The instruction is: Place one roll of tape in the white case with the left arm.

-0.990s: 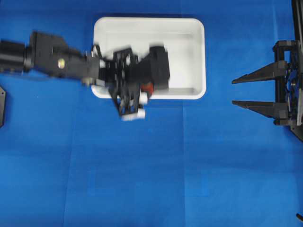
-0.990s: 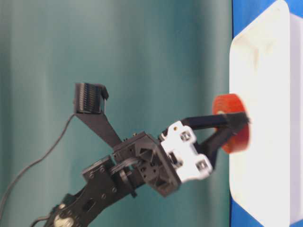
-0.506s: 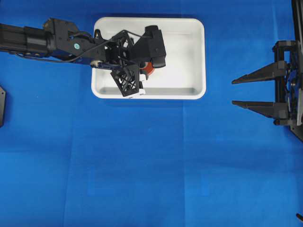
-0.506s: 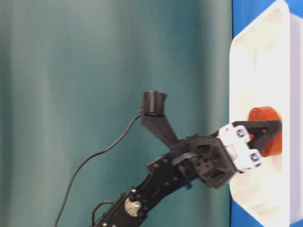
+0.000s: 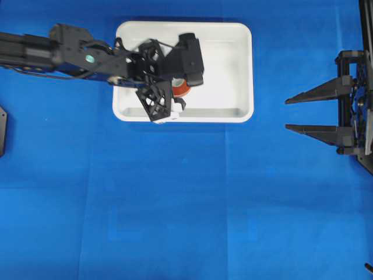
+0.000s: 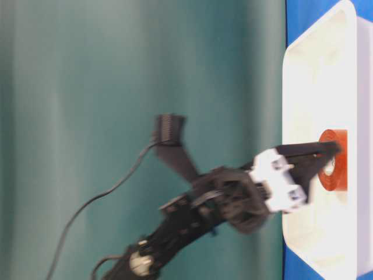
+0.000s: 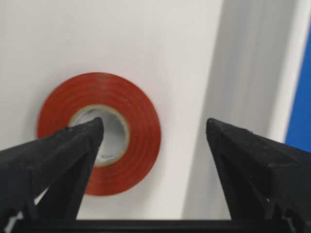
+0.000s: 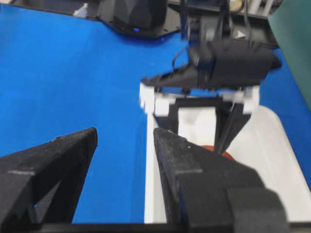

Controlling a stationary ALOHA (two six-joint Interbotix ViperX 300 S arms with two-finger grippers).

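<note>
The orange-red roll of tape [image 7: 141, 131] lies flat on the floor of the white case [image 7: 146, 39]. My left gripper [image 7: 154, 124] is open just above it. One fingertip [image 7: 82, 141] hangs over the roll's pale core and the other stands well off to the side, over bare floor. From overhead, the left gripper [image 5: 176, 96] is over the case's [image 5: 221, 26] front left part, and the tape [image 5: 180, 88] peeks out beneath it. The side view shows the tape [image 6: 333, 168] against the case floor [image 6: 315, 87]. My right gripper [image 5: 287, 114] is open and empty, far to the right.
The blue table cover [image 5: 186, 204] lies all around the case. The right wrist view shows the open right gripper [image 8: 125, 131] facing the left arm, the case [image 8: 272, 145] and a sliver of tape [image 8: 210, 148]. A black fixture [image 5: 2, 131] sits at the left edge.
The left gripper carried the tape from above the case's front rim into the case and down to its floor. Its jaws have opened, and the tape now lies free.
</note>
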